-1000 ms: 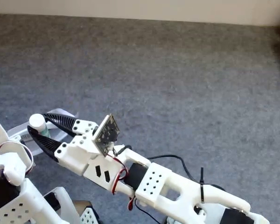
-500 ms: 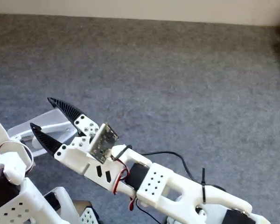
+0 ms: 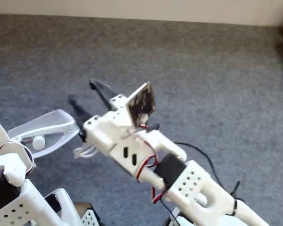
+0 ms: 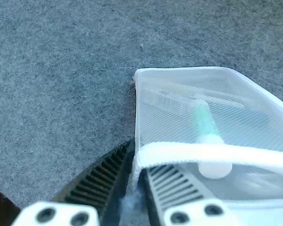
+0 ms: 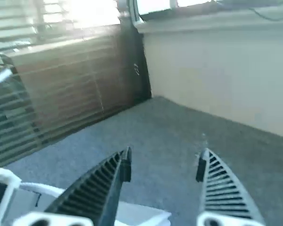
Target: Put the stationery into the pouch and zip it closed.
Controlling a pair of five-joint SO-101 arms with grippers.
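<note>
at the left edge of the grey surface | mesh pouch point(image 3: 47, 125), green white-capped stick point(image 4: 208, 136) inside | left gripper point(image 4: 137, 188) clenched on pouch rim | right gripper point(image 3: 81, 92) spread, empty, raised | step: probably zipping; right gripper must find the zip pull

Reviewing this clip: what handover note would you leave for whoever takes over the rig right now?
Left gripper: shut on the rim of the mesh pouch, holding its mouth open.
Right gripper: open and empty, raised above the pouch.
Done: a white-capped pen lies inside the pouch.
Left: the pouch is not zipped; close it.
</note>
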